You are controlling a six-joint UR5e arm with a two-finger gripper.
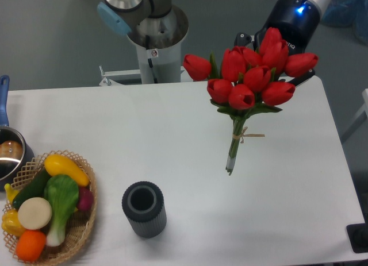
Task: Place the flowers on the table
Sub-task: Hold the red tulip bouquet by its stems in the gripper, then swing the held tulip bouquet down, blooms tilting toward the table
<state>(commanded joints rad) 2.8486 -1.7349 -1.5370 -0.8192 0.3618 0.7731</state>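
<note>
Flowers (pixel 253 76) hang in the air above the far right of the table (pixel 172 134): you can count about nine red tulip heads in one bunch, stems tied with string and pointing toward the front edge. Your gripper (pixel 275 58) is behind the blooms, mostly hidden, but it is holding them. Nearer the front stands one dark ribbed cylinder (pixel 144 209). At the left, one wicker basket (pixel 80 234) holds several vegetables, beside one pot (pixel 8 154).
</note>
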